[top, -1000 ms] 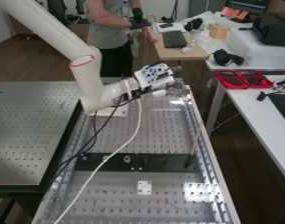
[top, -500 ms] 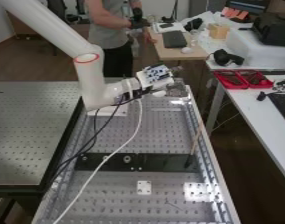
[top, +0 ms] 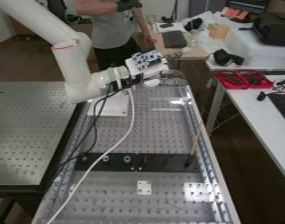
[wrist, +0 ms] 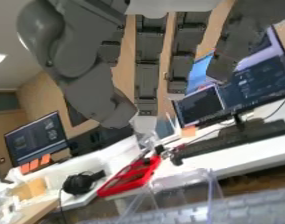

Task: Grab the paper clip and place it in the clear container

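High view: arm [top: 73,65] comes in from the upper left, hand [top: 148,61] over the far end of the perforated metal bench [top: 109,135]. White cable [top: 119,141] and black cables run from the arm toward the bench's near end. Black plate [top: 167,162] lies across the bench; thin wooden stick [top: 195,142] leans at a tilt, its dark end at the plate, near the bench's right edge. Small white plate [top: 144,188] with holes sits just nearer the camera, apart from the black one. Second perforated bench [top: 33,135] alongside on the left. Side table [top: 256,112] on the right has the red tray [top: 242,86] and dark headphones [top: 227,58], the headphones farther from the camera.

Wrist view: I've got the hand wide, fingers [wrist: 148,55] straight and hanging side by side, spaced apart, thumb [wrist: 93,65] well off to one side of them. Clear container [wrist: 182,192], the one for the task, is ahead of the hand, apart from the fingertips. From this angle its walls come up in front of the side table, with the red tray behind. Beyond that: headphones near the tray, black keyboard [wrist: 236,142], monitors [wrist: 259,82] on either side of the hand.
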Available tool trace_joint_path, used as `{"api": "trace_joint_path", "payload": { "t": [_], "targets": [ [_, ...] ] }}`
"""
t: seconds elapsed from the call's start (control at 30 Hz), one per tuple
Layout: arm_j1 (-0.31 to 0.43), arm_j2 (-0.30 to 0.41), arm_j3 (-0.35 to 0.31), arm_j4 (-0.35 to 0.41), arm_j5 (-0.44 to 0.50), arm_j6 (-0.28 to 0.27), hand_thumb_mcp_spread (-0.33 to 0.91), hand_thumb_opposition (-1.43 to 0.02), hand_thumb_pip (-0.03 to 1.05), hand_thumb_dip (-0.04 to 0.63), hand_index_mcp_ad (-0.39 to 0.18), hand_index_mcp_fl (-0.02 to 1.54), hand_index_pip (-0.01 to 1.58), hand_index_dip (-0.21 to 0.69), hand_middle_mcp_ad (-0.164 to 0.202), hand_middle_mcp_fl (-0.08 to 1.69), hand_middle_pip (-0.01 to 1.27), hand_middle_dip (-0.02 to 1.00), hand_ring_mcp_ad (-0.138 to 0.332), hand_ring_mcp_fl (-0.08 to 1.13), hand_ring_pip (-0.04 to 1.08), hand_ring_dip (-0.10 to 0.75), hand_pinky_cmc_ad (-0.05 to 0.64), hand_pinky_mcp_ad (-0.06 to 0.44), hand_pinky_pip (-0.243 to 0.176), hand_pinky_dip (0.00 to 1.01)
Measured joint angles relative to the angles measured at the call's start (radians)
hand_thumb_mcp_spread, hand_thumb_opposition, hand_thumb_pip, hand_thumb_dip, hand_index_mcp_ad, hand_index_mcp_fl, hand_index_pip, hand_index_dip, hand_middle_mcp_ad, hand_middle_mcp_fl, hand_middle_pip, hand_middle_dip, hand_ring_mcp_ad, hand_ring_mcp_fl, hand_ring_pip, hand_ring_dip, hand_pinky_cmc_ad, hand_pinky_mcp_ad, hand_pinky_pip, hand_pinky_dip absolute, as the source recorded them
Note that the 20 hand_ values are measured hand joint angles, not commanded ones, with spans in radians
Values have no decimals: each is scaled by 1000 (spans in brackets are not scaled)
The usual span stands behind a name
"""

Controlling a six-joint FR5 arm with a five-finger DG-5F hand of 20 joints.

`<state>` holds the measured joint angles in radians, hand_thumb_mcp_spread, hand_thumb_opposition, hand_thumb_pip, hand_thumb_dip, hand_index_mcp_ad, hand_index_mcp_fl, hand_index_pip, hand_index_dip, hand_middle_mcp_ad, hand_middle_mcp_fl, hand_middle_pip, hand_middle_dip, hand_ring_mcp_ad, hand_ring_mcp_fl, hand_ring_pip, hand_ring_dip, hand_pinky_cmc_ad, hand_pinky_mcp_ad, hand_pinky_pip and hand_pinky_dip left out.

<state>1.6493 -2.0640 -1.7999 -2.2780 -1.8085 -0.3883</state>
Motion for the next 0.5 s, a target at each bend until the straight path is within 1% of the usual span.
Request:
{"api": "trace_joint_path", "payload": {
  "t": [0.03, 0.07, 0.13, 0.17, 0.23, 0.3, 0.43, 0.5],
  "targets": [
    [-3, 11, -6, -1, 1, -3, 485, -853, 873, 363, -209, 68, 297, -188, -40, 480, 707, 614, 42, 264, 265, 431, 435, 264, 2, 232],
    [-10, 36, -18, -4, 4, -10, 485, -853, 869, 363, -213, 68, 291, -188, -40, 471, 702, 618, 42, 264, 265, 431, 415, 265, 5, 234],
    [-21, 72, -35, -11, 8, -18, 475, -853, 862, 363, -213, 73, 278, -188, -40, 480, 691, 618, 42, 265, 265, 429, 410, 264, -12, 230],
    [-28, 94, -43, -17, 11, -24, 469, -853, 862, 363, -209, 68, 264, -188, -40, 476, 691, 618, 42, 265, 265, 431, 396, 264, -12, 237],
    [-42, 132, -56, -28, 15, -33, 469, -853, 860, 363, -213, 68, 248, -188, -40, 473, 681, 614, 42, 264, 264, 431, 401, 264, -12, 244],
    [-62, 182, -70, -47, 22, -44, 468, -850, 857, 363, -209, 72, 239, -188, -37, 480, 675, 614, 37, 257, 264, 429, 379, 264, -12, 248],
    [-95, 254, -86, -79, 44, -62, 473, -834, 846, 363, -213, 77, 215, -188, -37, 473, 668, 618, 37, 257, 264, 431, 379, 264, -10, 260],
    [-116, 301, -93, -105, 70, -87, 454, -834, 845, 367, -209, 91, 197, -188, -37, 480, 660, 614, 37, 257, 265, 429, 379, 264, -12, 274]
  ]
}}
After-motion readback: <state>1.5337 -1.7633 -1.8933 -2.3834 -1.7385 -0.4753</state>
